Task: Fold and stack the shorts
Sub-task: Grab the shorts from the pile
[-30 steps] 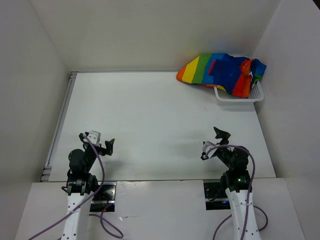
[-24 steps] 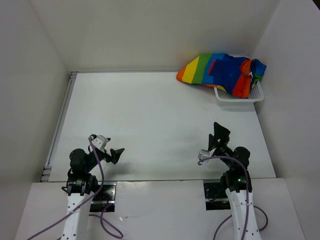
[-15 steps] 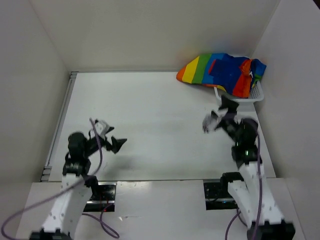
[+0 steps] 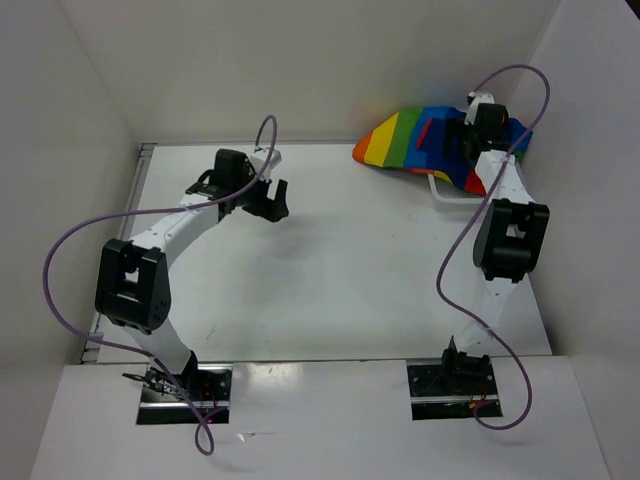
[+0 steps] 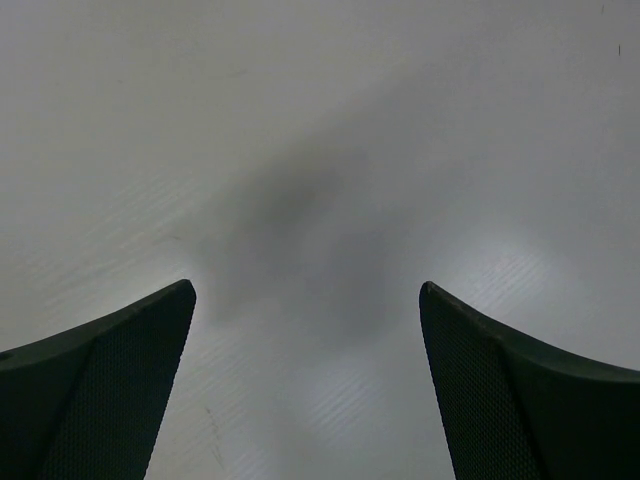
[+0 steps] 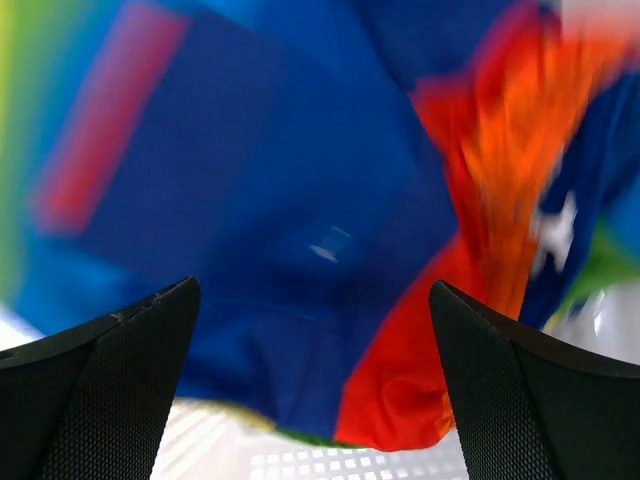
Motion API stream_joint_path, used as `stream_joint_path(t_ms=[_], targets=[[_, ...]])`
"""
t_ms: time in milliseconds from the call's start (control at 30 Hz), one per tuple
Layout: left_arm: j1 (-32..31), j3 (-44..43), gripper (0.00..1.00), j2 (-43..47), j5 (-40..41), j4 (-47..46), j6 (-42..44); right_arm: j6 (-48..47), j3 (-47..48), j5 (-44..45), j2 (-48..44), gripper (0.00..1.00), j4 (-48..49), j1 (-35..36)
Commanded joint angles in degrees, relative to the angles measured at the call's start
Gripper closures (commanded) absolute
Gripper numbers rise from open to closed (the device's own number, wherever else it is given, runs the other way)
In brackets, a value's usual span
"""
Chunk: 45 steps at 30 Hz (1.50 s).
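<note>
The rainbow-striped shorts (image 4: 420, 142) lie bunched over the white lattice basket (image 4: 447, 190) at the far right corner. My right gripper (image 4: 470, 128) is open right above them; in the right wrist view the blue pocket cloth (image 6: 250, 210) and red-orange folds (image 6: 480, 200) fill the frame between my spread fingers (image 6: 110, 390). My left gripper (image 4: 272, 205) is open and empty over bare table at the far left-centre; the left wrist view shows only tabletop between its fingers (image 5: 100, 390).
White walls close in the table at the back and both sides. The basket's lattice floor (image 6: 350, 465) shows under the cloth. A metal rail (image 4: 120, 250) runs along the table's left edge.
Both arms have swung from near the front edge far out over the table: the left to the far left-centre, the right up to the shorts on the basket. Both stay open.
</note>
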<state>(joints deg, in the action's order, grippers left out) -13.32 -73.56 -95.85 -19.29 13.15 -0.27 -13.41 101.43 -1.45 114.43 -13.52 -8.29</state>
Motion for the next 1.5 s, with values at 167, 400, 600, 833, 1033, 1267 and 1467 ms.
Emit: stream_joint_path(t_ms=[167, 400, 600, 833, 1033, 1267, 1467], targets=[[-5.39, -2.11, 0.01, -1.53, 3.56, 0.39, 0.27, 13.58, 8.26, 3.92, 10.45, 0.0, -5.99, -2.96], [-7.07, -0.27, 0.01, -0.39, 6.1, 0.04, 0.27, 14.72, 9.49, 1.63, 15.47, 0.43, -5.99, -3.57], [-7.07, 1.04, 0.01, 0.76, 7.42, -0.58, 0.27, 13.06, 12.03, -1.18, 15.47, 1.0, -5.99, -4.1], [-7.07, 6.49, 0.01, 6.46, 7.95, -2.77, 0.27, 13.06, 9.5, 3.98, 8.71, 0.6, -5.47, -4.62], [-7.07, 10.45, 0.01, 9.9, 7.95, -2.87, 0.27, 15.25, 5.71, 6.79, 5.98, 0.01, -5.47, -9.28], [-7.07, 7.3, 0.01, 8.05, 6.37, -1.55, 0.27, 14.46, 5.18, 10.77, 7.82, 0.01, -4.76, -9.28], [-7.07, 3.43, 0.01, 3.66, 5.84, -0.85, 0.27, 13.94, 6.24, 6.55, 12.04, 0.01, -5.38, -9.81]])
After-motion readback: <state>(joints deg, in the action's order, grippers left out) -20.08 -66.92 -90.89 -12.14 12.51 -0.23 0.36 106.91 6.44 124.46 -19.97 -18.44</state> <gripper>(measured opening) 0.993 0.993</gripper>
